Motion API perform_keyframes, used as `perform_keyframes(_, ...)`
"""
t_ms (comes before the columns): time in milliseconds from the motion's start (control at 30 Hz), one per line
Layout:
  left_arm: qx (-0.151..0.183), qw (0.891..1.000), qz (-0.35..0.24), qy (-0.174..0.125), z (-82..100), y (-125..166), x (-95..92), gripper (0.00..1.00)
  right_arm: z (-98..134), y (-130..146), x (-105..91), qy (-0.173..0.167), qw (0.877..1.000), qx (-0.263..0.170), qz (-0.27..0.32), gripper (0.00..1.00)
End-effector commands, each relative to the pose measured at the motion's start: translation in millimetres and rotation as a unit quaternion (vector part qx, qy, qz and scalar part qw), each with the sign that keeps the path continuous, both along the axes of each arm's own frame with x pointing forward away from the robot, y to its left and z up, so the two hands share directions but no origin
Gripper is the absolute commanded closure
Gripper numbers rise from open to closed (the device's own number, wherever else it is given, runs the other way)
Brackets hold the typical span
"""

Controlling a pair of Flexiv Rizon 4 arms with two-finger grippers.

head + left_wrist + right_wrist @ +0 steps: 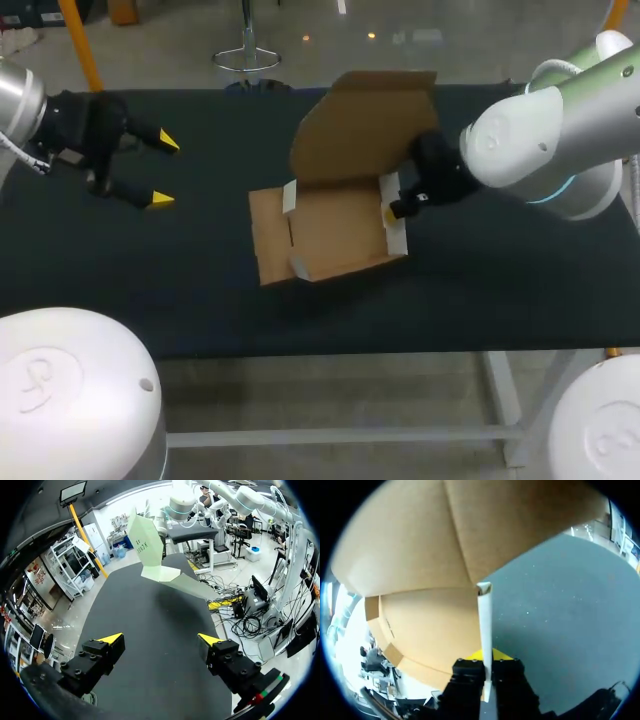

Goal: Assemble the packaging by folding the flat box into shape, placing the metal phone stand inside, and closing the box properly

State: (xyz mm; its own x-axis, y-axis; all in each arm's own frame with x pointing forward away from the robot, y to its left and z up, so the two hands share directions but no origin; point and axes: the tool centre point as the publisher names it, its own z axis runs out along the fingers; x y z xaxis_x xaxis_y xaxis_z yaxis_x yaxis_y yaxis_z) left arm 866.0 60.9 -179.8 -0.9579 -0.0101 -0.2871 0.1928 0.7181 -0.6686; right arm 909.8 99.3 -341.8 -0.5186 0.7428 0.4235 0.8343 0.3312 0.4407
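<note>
Cardboard box (330,235) wall pinched in right claw (485,656); left claw (162,170) gapes wide, apart.

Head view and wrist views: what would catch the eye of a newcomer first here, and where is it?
A half-folded cardboard box is held above the middle of the dark table, with its big lid standing up behind it. The right hand pinches the thin side wall of the box on the right arm's side. The left hand hangs open over the left part of the table, well apart from the box.
</note>
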Motion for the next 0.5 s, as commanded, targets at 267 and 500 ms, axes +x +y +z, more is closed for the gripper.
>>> perform_keyframes(267, 0.023, 0.999, 0.030, -0.005, -11.0, 5, 0.8, 0.00, 10, 7, -21.4, 0.054, 0.996, -0.052, -0.046, 1.00)
perform_keyframes(500, 0.029, 0.998, 0.050, -0.010, -17.5, 10, 0.3, 0.00, 6, -1, -44.6, 0.094, 0.982, -0.115, -0.118, 1.00)
